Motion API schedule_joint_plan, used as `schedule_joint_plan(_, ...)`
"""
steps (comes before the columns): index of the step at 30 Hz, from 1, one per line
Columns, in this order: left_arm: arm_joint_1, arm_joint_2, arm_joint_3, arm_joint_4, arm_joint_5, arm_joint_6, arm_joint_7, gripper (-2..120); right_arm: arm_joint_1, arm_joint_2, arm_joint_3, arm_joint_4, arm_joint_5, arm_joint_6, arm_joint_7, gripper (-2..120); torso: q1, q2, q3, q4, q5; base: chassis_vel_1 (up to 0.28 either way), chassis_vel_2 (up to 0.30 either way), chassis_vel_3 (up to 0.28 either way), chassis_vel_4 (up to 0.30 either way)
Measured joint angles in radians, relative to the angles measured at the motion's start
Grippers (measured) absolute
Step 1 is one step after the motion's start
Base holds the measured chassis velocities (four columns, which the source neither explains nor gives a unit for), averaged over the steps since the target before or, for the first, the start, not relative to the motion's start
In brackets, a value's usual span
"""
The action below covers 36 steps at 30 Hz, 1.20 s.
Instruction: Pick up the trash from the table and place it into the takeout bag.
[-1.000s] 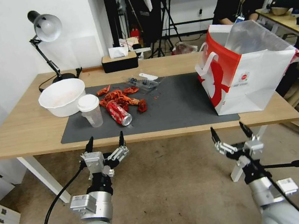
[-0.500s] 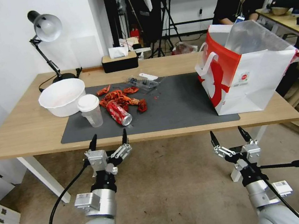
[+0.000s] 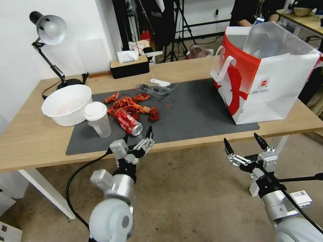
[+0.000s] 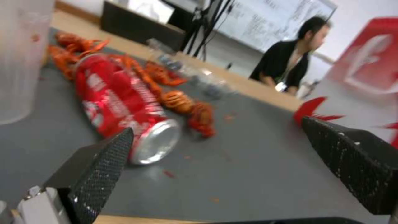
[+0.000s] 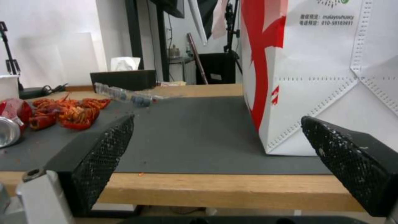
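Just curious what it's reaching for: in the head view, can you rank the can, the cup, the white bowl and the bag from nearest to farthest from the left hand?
From the left hand:
1. Can, just beyond it.
2. Cup, to its left.
3. Bowl, farther left.
4. Bag, far right.

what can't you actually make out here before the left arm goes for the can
- Inside of the takeout bag: head view, its walls and clear liner hide the contents.
- Clear plastic cup: left wrist view, cut off by the edge, lid out of frame.
- Clear wrapper behind the red food scraps: too small in the head view, blurred in the left wrist view.
- Red drink can: its underside lies against the mat.
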Motion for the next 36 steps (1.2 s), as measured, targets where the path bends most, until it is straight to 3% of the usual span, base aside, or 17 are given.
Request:
schedule_joint_plan(2, -0.036, 0.017, 0.004, 0.012, -0.026, 0.048, -0.064, 100, -0.001, 0.006, 0.000, 0.003, -0.004, -0.003, 0.001, 100, 0.000, 0.000, 0.000, 0.0000, 0.0000, 0.000, 0.000, 0.000, 0.000)
schedule_joint_plan(7, -0.097, 0.037, 0.023, 0.056, -0.038, 0.094, -0.142, 100, -0.001, 0.011, 0.001, 0.008, -0.007, -0.007, 0.002, 100, 0.000, 0.000, 0.000, 0.0000, 0.0000, 0.000, 0.000, 0.000, 0.000)
schedule_joint_plan(23, -0.211, 0.030, 0.080, 0.167, 0.028, 0.104, -0.178, 95, -0.004, 0.011, 0.017, 0.008, -0.005, -0.010, 0.008, 100, 0.000, 0.000, 0.000, 0.0000, 0.0001, 0.000, 0.000, 0.000, 0.000)
schedule_joint_plan(27, -0.221, 0.026, 0.088, 0.182, 0.049, 0.111, -0.186, 87, -0.003, 0.012, 0.018, 0.008, -0.005, -0.010, 0.009, 100, 0.000, 0.000, 0.000, 0.0000, 0.0001, 0.000, 0.000, 0.000, 0.000)
schedule_joint_plan(33, -0.232, 0.021, 0.099, 0.206, 0.094, 0.126, -0.202, 62, 0.006, 0.014, 0.017, 0.003, -0.004, -0.013, 0.009, 100, 0.000, 0.000, 0.000, 0.0000, 0.0001, 0.000, 0.000, 0.000, 0.000)
schedule_joint_plan(35, -0.232, 0.021, 0.099, 0.207, 0.095, 0.126, -0.202, 62, 0.006, 0.014, 0.017, 0.003, -0.004, -0.013, 0.009, 100, 0.000, 0.000, 0.000, 0.0000, 0.0001, 0.000, 0.000, 0.000, 0.000)
schedule_joint_plan(36, -0.243, 0.021, 0.104, 0.225, 0.124, 0.127, -0.206, 52, 0.006, 0.015, 0.016, 0.003, -0.005, -0.014, 0.009, 100, 0.000, 0.000, 0.000, 0.0000, 0.0001, 0.000, 0.000, 0.000, 0.000)
